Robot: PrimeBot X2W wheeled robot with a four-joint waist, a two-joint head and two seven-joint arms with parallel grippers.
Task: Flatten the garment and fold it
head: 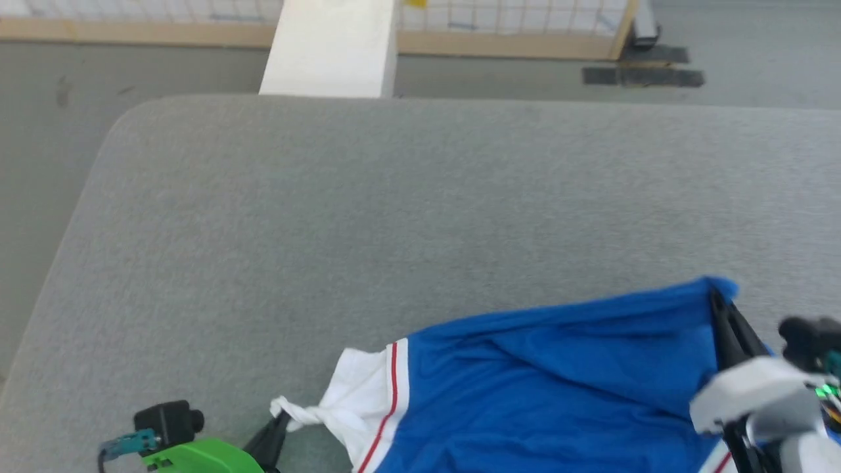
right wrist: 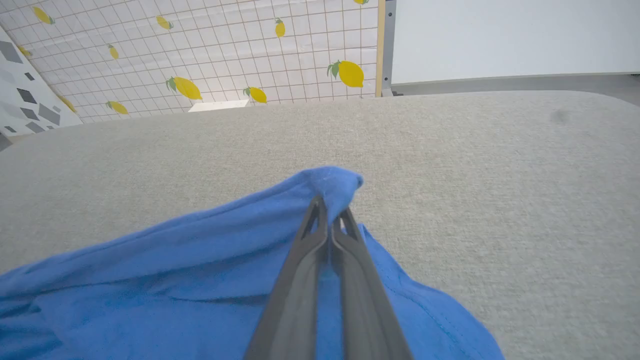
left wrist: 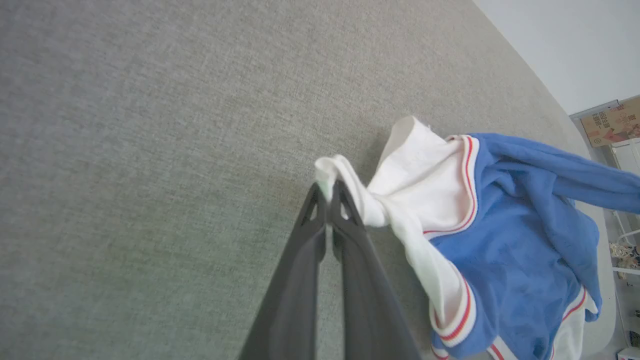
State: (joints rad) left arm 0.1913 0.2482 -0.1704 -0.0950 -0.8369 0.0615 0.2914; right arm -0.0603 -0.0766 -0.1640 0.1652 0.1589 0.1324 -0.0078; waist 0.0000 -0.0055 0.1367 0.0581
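Head view, desk: a wide grey fabric-covered desk [head: 394, 217] with a rounded far-left corner.
Head view, garment: the bright blue soft jersey garment [head: 545, 381], with a white panel and thin red piping, lies bunched at the desk's near edge, right of centre. It spans between the two hands, white end toward the robot's left.
Head view, left hand: the left hand [head: 281, 420], dark fingers on a green body, sits at the lower left. Its tips meet a twisted white corner of the garment.
Head view, right hand: the right hand [head: 716, 302] is at the lower right, fingers together, with a blue peak of cloth at their tips.
Head view, beyond the desk: a white rectangular block [head: 332, 52] stands past the far edge, in front of a wood-framed grid panel [head: 525, 26].
Left wrist view, left hand: the fingers are pressed together and clamped on the white corner, which is wrung into a thin twist.
Left wrist view, garment: the white panel fans out from the twist into rumpled blue cloth resting on the desk.
Left wrist view, background: a brown cardboard box [left wrist: 612, 122] is at the upper right.
Right wrist view, right hand: the fingers are closed tight, pinching a blue fold that stands up over the tips.
Right wrist view, garment: blue cloth spreads in soft creases toward the lower left, on the desk.
Right wrist view, background: the grid panel, printed with yellow lemons, rises past the desk's far edge.
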